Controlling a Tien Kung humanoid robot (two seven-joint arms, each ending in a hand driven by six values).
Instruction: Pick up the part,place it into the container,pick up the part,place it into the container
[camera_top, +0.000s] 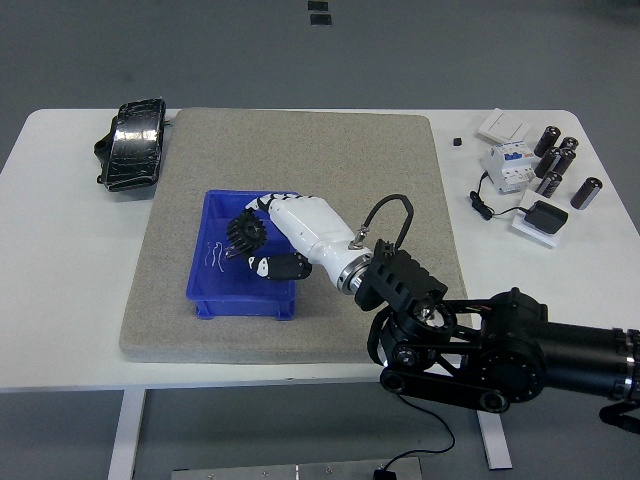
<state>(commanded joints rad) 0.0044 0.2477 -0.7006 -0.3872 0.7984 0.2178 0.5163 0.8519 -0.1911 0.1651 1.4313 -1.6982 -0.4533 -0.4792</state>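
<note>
From the head view, my right hand (285, 232) sits left of the frame's centre, reaching in from the lower right on its black arm. My fingers (272, 266) are parting around a black gear (243, 236), thumb below and the other digits curled over the top. The gear shows over the open mouth of the blue bin (212, 296), roughly above the bin's middle, tilted rather than flat. I cannot tell whether it touches the bin floor.

The bin rests on a grey mat (340, 150) that covers the middle of the white worktop (60, 300). Inside the bin, at its left half, a small part with thin wires (222, 252) is partly visible beside the gear.

My left hand does not show anywhere in the frame.

At the upper left of the frame a black pad (134, 143) lies on the worktop. At the upper right there is a cluster of small cylinders (560, 160), a white breaker block (506, 165) and a small black box on a cord (546, 216), all well apart from the bin.

I judge the step in hand to be placing the part into the container. My fingers are already parting so the gear drops inside the walls; the next move calls for lifting the hand straight out without catching the bin's rim.
</note>
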